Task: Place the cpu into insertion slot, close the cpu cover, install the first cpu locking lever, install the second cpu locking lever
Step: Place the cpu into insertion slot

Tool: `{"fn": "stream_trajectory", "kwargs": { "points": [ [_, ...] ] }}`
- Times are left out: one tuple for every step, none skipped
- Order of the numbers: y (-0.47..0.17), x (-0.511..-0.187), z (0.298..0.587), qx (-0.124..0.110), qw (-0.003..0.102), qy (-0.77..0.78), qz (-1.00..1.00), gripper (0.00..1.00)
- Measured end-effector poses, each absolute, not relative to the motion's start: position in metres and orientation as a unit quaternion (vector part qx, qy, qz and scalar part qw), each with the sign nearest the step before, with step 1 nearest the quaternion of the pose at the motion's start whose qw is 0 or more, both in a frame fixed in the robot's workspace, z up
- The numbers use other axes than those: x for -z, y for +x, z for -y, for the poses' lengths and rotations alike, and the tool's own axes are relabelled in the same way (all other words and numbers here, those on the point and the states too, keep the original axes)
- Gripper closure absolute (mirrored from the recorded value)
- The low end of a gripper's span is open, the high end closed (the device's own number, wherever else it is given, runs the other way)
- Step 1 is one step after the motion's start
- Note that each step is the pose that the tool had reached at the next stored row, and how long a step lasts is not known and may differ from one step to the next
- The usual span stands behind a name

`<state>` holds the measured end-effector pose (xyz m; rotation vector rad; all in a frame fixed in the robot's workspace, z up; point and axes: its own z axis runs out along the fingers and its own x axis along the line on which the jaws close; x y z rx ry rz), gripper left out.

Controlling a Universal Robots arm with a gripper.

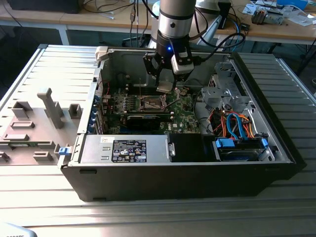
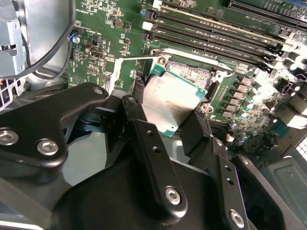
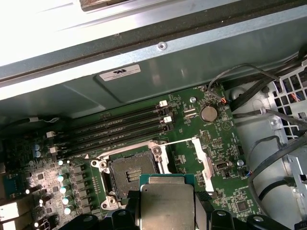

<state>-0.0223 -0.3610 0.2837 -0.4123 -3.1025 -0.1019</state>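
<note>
Jaws pinch the cpu [image 2: 170, 103] just above and beside the open insertion slot [image 3: 130, 173], so placing it looks like the step now, and it needs lining up flat.

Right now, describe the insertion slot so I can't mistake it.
Inside the open computer case, look on the green motherboard, beside the long black memory slots. The insertion slot is the square socket there: dark centre, silvery metal rim, unlike the narrow parallel slots.
</note>
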Motion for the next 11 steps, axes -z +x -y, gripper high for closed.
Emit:
{"fn": "stream_trajectory", "kwargs": {
  "points": [
    [-0.0223,-0.2837,0.361,0.033,0.005,-0.133,0.991,0.46],
    [-0.0223,-0.2837,0.361,0.033,0.005,-0.134,0.99,0.46],
    [-0.0223,-0.2836,0.3609,0.033,0.005,-0.137,0.99,0.46],
    [-0.0223,-0.2836,0.361,0.033,0.005,-0.139,0.99,0.46],
    [-0.0223,-0.2836,0.361,0.033,0.005,-0.141,0.989,0.46],
    [-0.0223,-0.2836,0.3609,0.033,0.005,-0.143,0.989,0.46],
    [-0.0223,-0.2836,0.361,0.033,0.005,-0.145,0.989,0.46],
    [-0.0223,-0.2836,0.361,0.033,0.005,-0.146,0.989,0.46],
    [-0.0223,-0.2836,0.361,0.033,0.004,-0.149,0.988,0.46],
    [-0.0223,-0.2836,0.361,0.033,0.004,-0.151,0.988,0.46],
    [-0.0223,-0.2836,0.361,0.033,0.004,-0.153,0.988,0.46]
  ]
}}
